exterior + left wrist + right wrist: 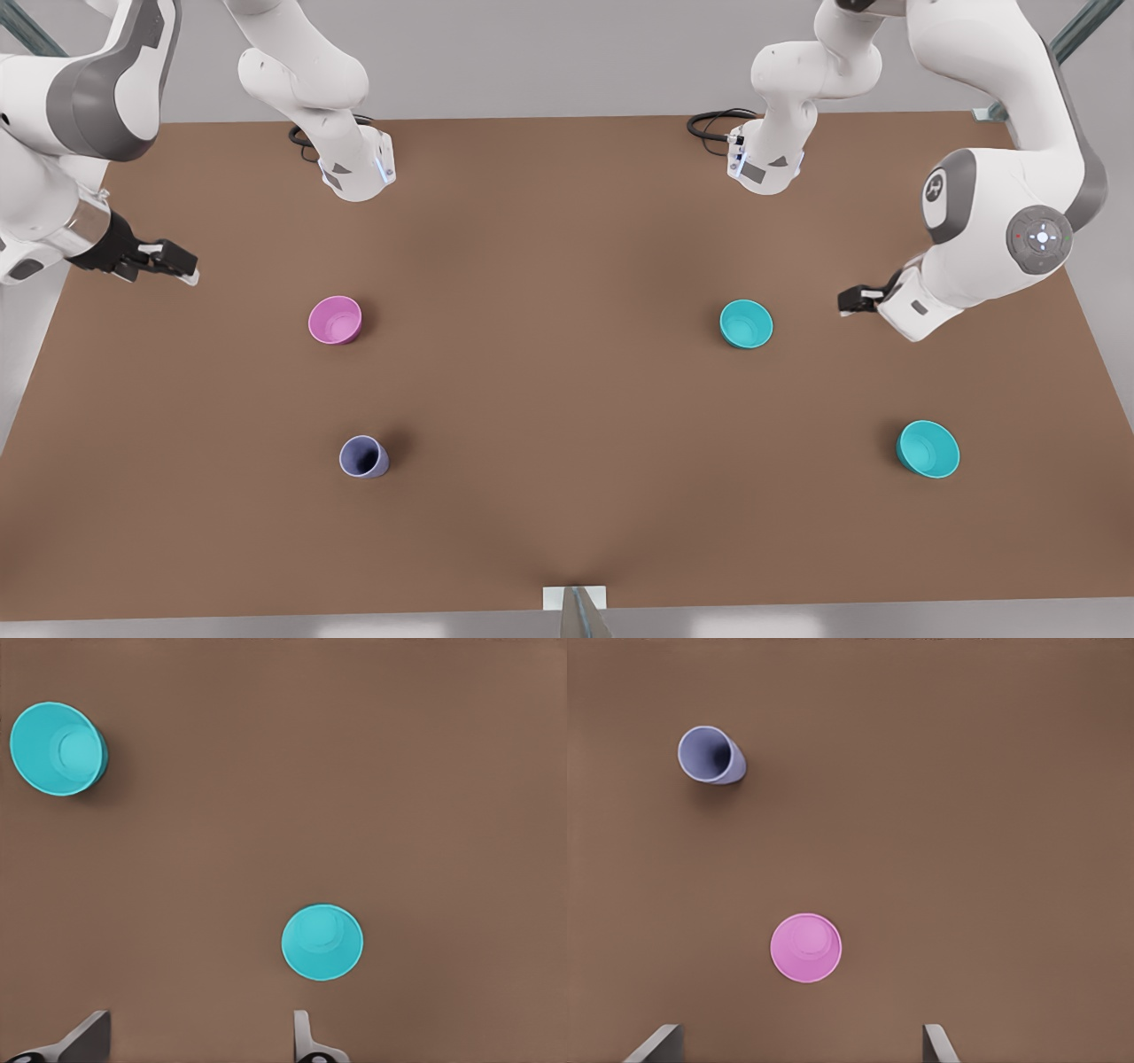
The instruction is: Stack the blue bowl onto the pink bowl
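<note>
four empty vessels, blue bowl (746, 323) well apart from pink bowl (335, 320), both claws spread

**No readable text in the scene**

No words, brand names or numbers could be read on anything. The only sign was a small round emblem on the grey-and-white joint housing of the white robot arm (935, 188) at the front view's right; its shape could not be made out.
</note>
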Available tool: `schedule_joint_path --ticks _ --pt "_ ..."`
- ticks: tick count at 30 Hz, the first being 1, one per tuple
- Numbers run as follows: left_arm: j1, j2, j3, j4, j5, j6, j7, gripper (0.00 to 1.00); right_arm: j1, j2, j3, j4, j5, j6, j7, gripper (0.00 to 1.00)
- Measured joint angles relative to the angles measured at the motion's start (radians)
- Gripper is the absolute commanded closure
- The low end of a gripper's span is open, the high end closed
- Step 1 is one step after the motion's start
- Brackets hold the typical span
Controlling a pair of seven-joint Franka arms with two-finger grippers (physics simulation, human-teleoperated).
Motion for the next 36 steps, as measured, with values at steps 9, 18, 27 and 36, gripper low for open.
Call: schedule_joint_path --ticks 9,18,27,36 --pt "0.057 0.004 -0.003 0.019 -0.049 0.020 0.012 0.00 0.045 -0.151 0.006 -0.589 0.012 0.211 -0.005 0.00" --pt "0.061 0.024 -0.003 0.020 -0.050 0.025 0.020 0.00 0.182 0.051 -0.004 -0.848 0.017 0.730 0.027 0.00" --pt "0.056 0.025 -0.003 0.019 -0.050 0.024 0.025 0.00 0.002 0.076 -0.004 -0.940 0.017 0.944 0.036 0.00" --pt "0.066 0.051 -0.001 0.023 -0.051 0.031 0.027 0.00 0.015 0.118 -0.004 -1.005 0.016 1.073 0.037 0.00"
